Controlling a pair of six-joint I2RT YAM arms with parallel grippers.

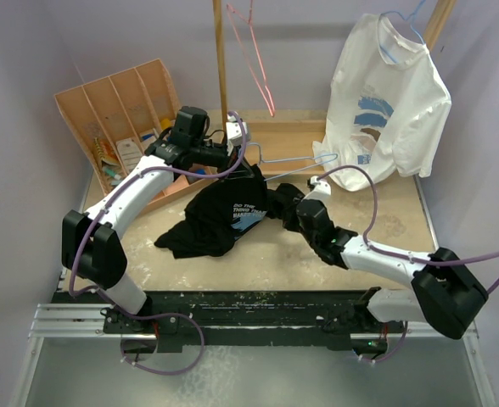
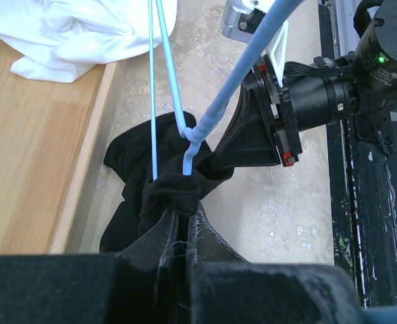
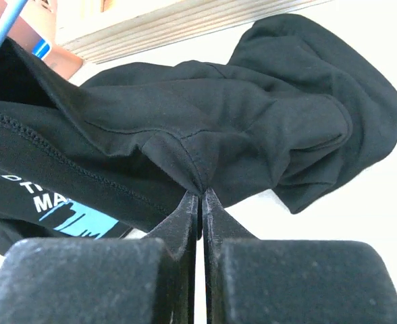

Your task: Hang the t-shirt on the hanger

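The black t-shirt [image 1: 220,222] lies bunched at the table's middle, its blue graphic and white lettering facing up. The light-blue hanger [image 1: 294,161] lies tilted from the shirt's top toward the right. My left gripper [image 1: 244,163] is shut on a bunch of black cloth [image 2: 175,192] where the hanger's twisted neck [image 2: 191,138] enters it. I cannot tell whether the wire is also pinched. My right gripper [image 1: 283,203] is shut on a fold of the shirt [image 3: 200,182] at its right side. It also shows in the left wrist view [image 2: 220,160]. The graphic [image 3: 73,217] shows at lower left.
A wooden divider tray [image 1: 118,106] stands at the back left. A white t-shirt [image 1: 394,102] hangs on another blue hanger at the back right. A pink-red hanger [image 1: 256,64] hangs by a wooden post [image 1: 221,59]. A raised wooden board [image 1: 288,136] lies behind the shirt.
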